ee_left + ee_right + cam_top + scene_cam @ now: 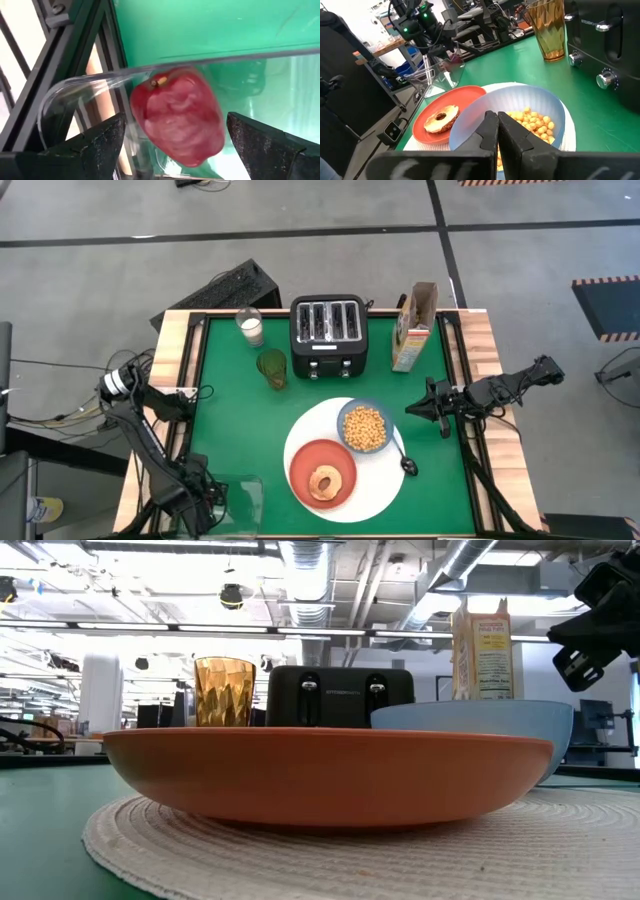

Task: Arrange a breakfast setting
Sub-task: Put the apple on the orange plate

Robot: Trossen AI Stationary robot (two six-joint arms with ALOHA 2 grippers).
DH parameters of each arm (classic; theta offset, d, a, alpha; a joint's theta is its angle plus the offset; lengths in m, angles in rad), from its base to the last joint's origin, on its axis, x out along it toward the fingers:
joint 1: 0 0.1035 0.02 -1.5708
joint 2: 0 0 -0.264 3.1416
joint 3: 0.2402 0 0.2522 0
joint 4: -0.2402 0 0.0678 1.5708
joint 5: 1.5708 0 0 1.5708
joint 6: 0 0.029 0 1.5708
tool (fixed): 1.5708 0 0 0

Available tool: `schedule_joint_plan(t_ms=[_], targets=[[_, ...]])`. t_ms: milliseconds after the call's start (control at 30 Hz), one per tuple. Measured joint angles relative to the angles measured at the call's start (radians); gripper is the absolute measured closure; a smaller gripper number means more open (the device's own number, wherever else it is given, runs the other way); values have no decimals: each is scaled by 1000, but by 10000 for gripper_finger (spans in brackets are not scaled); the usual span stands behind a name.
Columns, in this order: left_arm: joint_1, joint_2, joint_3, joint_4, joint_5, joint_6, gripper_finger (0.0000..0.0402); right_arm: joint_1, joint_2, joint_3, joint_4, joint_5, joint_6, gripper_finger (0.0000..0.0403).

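Red food piece (177, 122) between open left end effector (172, 145) fingers.

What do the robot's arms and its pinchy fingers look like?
Both arms are dark, nearly black, built from jointed bars. The left arm has loose cables beside it and a pale round part near its top. The right arm ends in a black gripper with two flat, blocky fingers.
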State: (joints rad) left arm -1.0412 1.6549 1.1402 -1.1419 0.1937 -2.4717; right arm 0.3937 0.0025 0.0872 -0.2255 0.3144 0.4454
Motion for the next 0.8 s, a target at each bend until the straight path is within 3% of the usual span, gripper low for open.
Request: schedule_joint_plan(t_ms=[433,800], targets=[[57,3,1,21,69,17,67,0,0,0,0,0,0,369],[121,3,1,53,-36,54,67,0,0,0,0,0,0,369]])
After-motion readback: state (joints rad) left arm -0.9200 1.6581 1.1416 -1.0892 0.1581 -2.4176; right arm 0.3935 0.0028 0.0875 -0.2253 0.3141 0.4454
